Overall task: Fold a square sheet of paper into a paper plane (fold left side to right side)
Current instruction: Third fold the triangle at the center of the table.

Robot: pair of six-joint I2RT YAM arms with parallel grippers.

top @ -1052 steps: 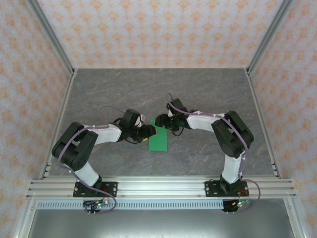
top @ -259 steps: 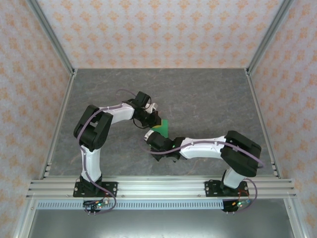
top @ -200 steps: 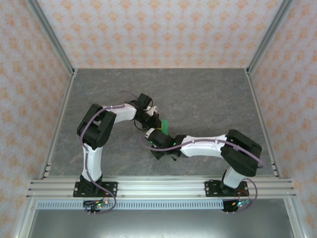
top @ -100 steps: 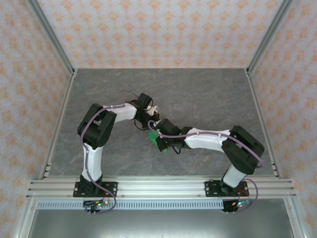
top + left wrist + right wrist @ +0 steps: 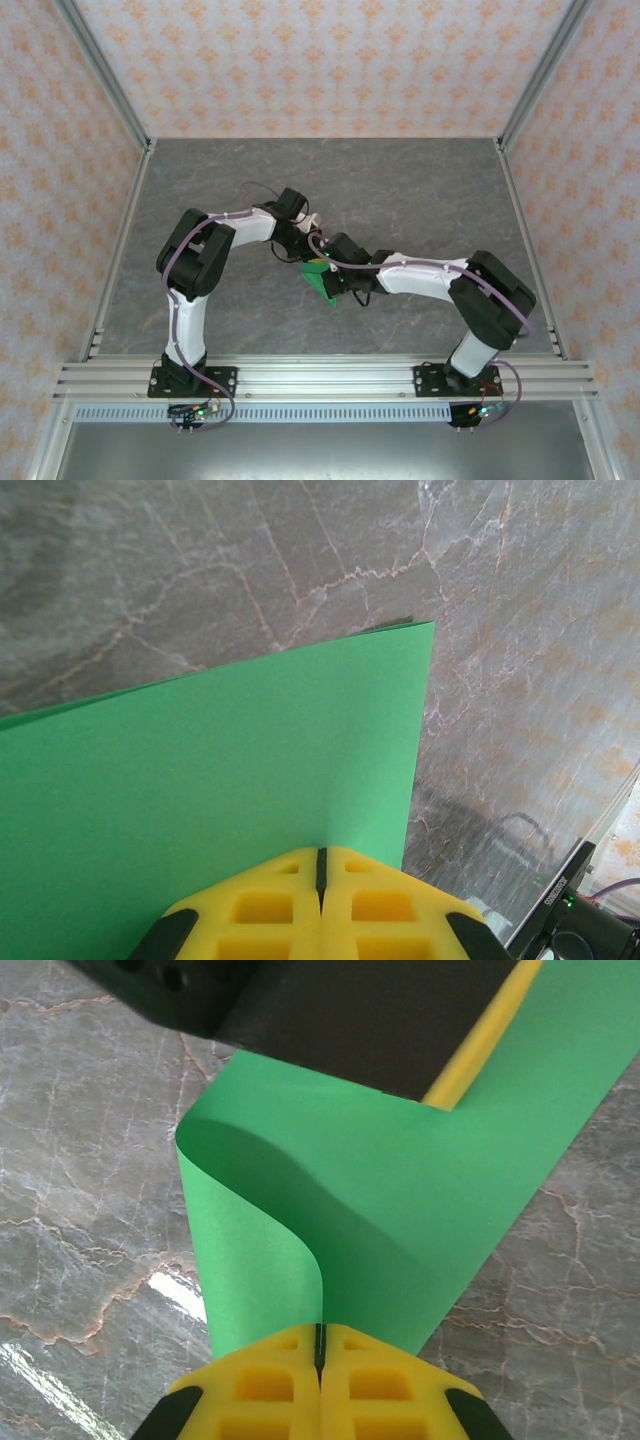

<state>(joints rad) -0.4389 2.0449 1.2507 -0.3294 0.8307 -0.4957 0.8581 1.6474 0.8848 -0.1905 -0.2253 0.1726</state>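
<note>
The square sheet of paper [image 5: 320, 282] is bright green and lies mid-table, partly covered by both wrists. My left gripper [image 5: 304, 252] is shut, and its yellow tips [image 5: 322, 865] press down on the flat part of the sheet [image 5: 200, 770]. My right gripper [image 5: 328, 272] is shut on one edge of the sheet [image 5: 400, 1190]; that edge curls up from the table into a rounded loop and runs into the slit between the right fingertips [image 5: 320, 1345]. In the right wrist view the left gripper's black body and one yellow finger [image 5: 482, 1040] rest on the far part of the paper.
The grey marbled table [image 5: 420, 190] is bare around the paper. Aluminium rails [image 5: 320, 378] run along the near edge, where both arm bases are bolted. Patterned walls with metal posts [image 5: 108, 80] close off the sides and back.
My right gripper has swung from the paper's near left side up and to the right, lifting the held edge into a curl over the sheet. The left gripper has stayed pressed on the paper.
</note>
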